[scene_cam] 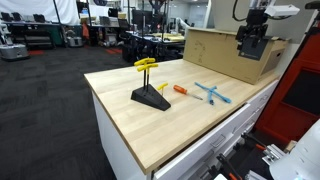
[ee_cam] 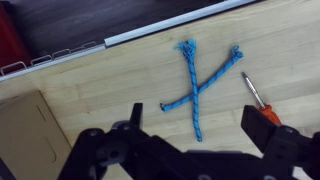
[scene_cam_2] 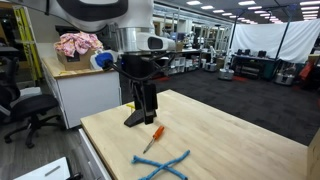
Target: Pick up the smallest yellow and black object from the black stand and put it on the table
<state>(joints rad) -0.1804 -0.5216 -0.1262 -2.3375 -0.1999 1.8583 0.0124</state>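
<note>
The black stand (scene_cam: 150,98) sits on the wooden table (scene_cam: 170,125), with two tall yellow T-handled tools (scene_cam: 146,66) standing in it. The smallest yellow and black object (scene_cam: 163,88) shows as a short yellow piece at the stand's edge nearest the screwdriver. My gripper (scene_cam: 250,45) hangs open and empty high above the table, well away from the stand. In an exterior view my gripper (scene_cam_2: 145,98) hides the tall tools and part of the stand (scene_cam_2: 133,118). In the wrist view my open fingers (ee_cam: 200,118) frame the crossed blue ropes.
An orange-handled screwdriver (scene_cam: 182,91) (scene_cam_2: 153,137) (ee_cam: 262,100) lies next to the stand. Two crossed blue ropes (scene_cam: 212,94) (scene_cam_2: 165,165) (ee_cam: 195,85) lie beyond it. A brown cardboard box (scene_cam: 230,52) (ee_cam: 25,135) stands at the table's far end.
</note>
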